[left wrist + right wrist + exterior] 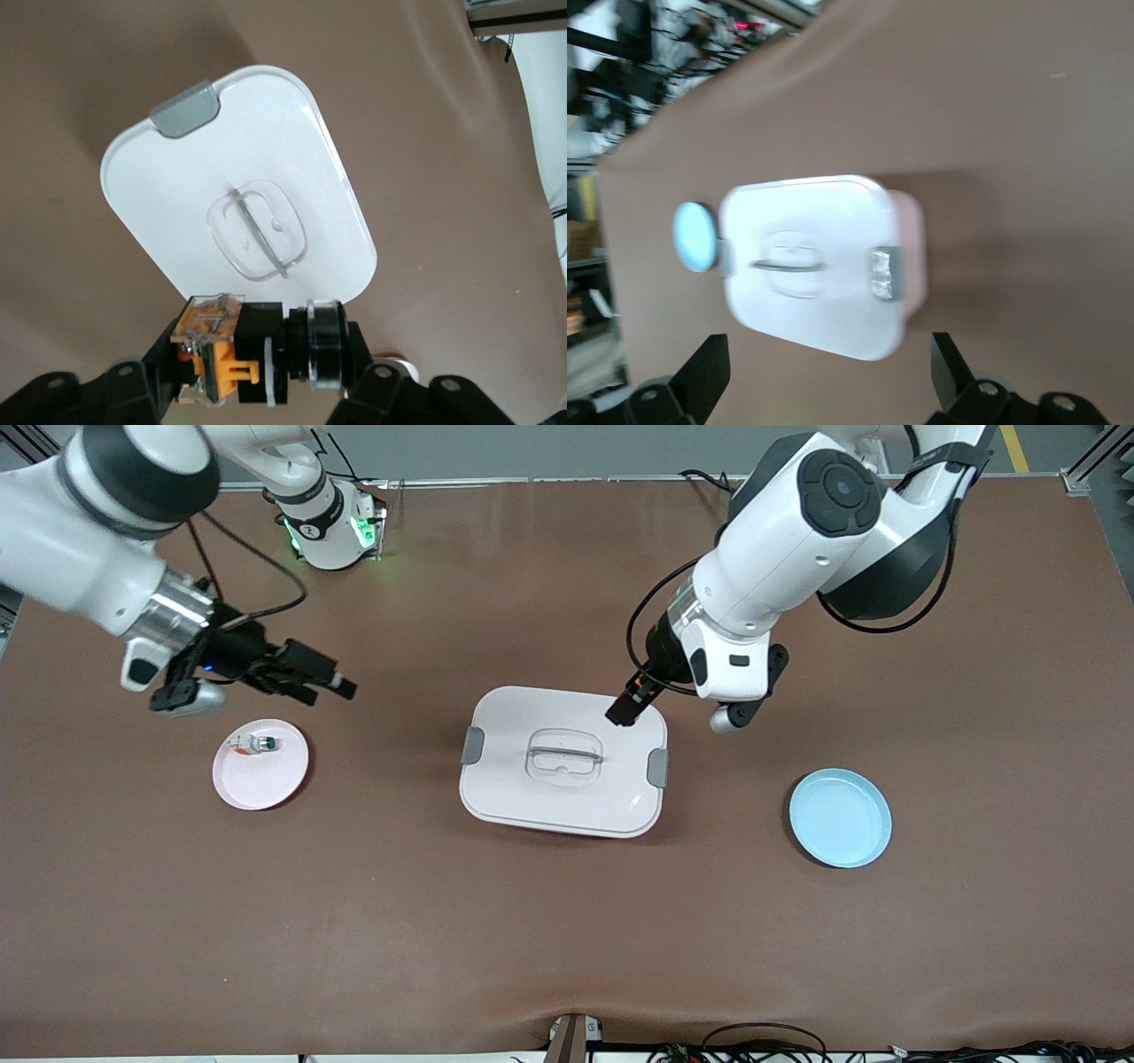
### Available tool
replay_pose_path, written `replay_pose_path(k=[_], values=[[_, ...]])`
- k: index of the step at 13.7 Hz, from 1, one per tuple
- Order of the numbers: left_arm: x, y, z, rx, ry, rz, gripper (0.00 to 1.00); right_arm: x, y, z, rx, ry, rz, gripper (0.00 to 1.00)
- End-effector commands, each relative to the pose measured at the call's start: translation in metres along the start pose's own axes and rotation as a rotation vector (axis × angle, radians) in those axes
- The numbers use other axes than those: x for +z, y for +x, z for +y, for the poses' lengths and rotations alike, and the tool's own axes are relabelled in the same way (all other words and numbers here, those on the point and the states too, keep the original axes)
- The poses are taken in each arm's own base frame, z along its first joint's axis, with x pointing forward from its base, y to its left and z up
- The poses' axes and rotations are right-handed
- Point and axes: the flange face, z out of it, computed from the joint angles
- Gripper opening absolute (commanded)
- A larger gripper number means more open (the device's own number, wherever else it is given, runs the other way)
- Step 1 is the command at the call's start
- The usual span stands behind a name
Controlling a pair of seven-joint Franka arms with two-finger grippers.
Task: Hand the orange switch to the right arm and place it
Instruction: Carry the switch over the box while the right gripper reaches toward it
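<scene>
Two grippers are up: the left gripper (252, 367) clamps the orange switch (257, 354) over the white lidded box (563, 760) at frame centre. Right gripper (306, 673), jaws wide and empty, hangs above the pink plate (260, 778) at mid-left; a blue plate (840, 817) lies lower right.

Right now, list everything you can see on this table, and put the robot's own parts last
Orange switch: one, black with orange marks, held over the lidded box.
Lidded box: one, white with grey clips, mid-table.
Pink plate: one, toward the right arm's end.
White switch: one, green cap, on the pink plate.
Blue plate: one, light blue, toward the left arm's end.
Left gripper: black, shut on the orange switch.
Right gripper: black, open, above the table beside the pink plate.
</scene>
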Motion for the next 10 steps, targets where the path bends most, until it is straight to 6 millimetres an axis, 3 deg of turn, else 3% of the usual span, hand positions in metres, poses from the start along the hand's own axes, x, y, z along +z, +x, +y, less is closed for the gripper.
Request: replay_pose_path(k=[1, 5, 6, 10], values=[[0.004, -0.006, 0.009, -0.134, -0.046, -0.026, 0.25, 0.019, -0.024, -0.023, 0.053, 0.122, 0.030, 1.00], [0.011, -0.006, 0.016, -0.335, -0.082, -0.052, 0.25, 0.070, -0.072, -0.076, 0.088, 0.265, 0.107, 1.00], [0.014, -0.013, 0.015, -0.343, -0.075, -0.073, 0.25, 0.086, -0.077, -0.081, 0.048, 0.267, 0.097, 1.00], [0.016, -0.016, 0.021, -0.448, -0.094, -0.188, 0.25, 0.120, -0.074, -0.102, -0.108, 0.275, 0.067, 1.00]])
